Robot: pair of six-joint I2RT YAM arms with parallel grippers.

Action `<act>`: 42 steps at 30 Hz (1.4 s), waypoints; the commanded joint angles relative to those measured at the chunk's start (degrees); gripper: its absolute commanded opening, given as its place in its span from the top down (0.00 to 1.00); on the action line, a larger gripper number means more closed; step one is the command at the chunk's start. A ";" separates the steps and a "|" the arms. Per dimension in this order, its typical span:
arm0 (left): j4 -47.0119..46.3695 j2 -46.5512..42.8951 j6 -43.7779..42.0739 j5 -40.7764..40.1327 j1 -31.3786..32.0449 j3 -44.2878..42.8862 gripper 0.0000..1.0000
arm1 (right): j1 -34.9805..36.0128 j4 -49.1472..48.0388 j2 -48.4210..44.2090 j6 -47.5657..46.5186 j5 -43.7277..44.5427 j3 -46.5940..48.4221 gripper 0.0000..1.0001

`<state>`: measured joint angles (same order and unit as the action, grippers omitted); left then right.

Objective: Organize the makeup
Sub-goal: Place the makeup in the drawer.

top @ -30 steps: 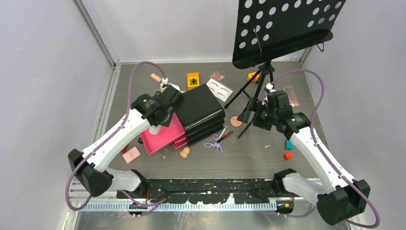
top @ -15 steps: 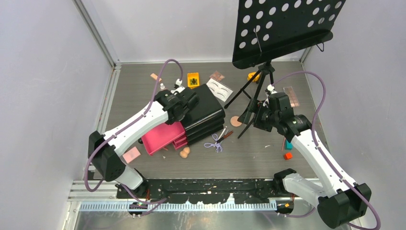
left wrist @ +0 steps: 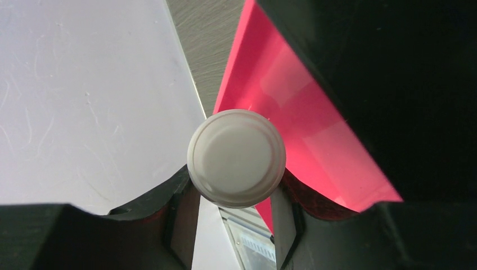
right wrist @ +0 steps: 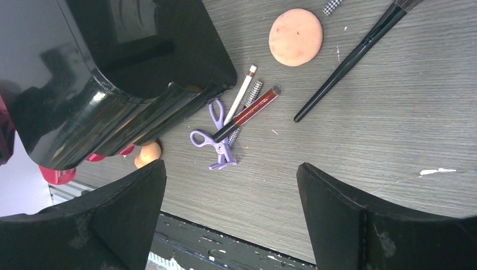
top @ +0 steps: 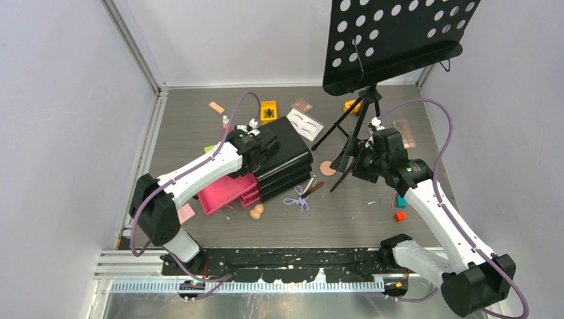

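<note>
**Near:** Loose items lie on the worktop [top: 346,219]: lilac scissors [right wrist: 216,140], a thin brush [right wrist: 351,59] and a peach sponge [right wrist: 296,29]. The right pincer [right wrist: 230,169] hovers over them, wide and empty.

**Farther in:** The left pincer [left wrist: 235,188] is drawn in narrow on the white bottle [left wrist: 236,156], one finger on each side, with the bottle's round end facing the wrist camera. The bottle hangs where the open pink drawer [left wrist: 292,107] meets the black chest [top: 286,149].

**Assessment:** The bottle is probably light, rigid and smooth (a slip risk). Gripping it across the body looks soundest.

**Change:** Against a second ago, the left pincer has swung rightward and tilted, with the bottle still on the drawer side. The right pincer is unchanged.
</note>
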<state>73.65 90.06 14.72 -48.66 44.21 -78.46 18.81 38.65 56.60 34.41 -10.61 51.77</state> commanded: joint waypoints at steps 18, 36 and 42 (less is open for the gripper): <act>-3.64 0.12 -0.75 -2.25 0.26 2.62 0.62 | 0.31 -1.22 -0.86 0.30 0.22 0.09 0.10; -2.00 -1.37 1.26 -1.24 0.22 3.65 0.43 | 0.33 -1.35 -0.81 0.45 -0.02 0.18 0.10; -1.35 -1.79 1.63 -0.92 0.27 2.10 0.39 | 0.34 -1.51 -1.04 0.52 -0.11 0.13 0.10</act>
<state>71.57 89.71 16.08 -51.03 44.18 -75.55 18.81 38.65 56.60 34.41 -10.61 51.72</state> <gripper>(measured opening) 0.589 0.905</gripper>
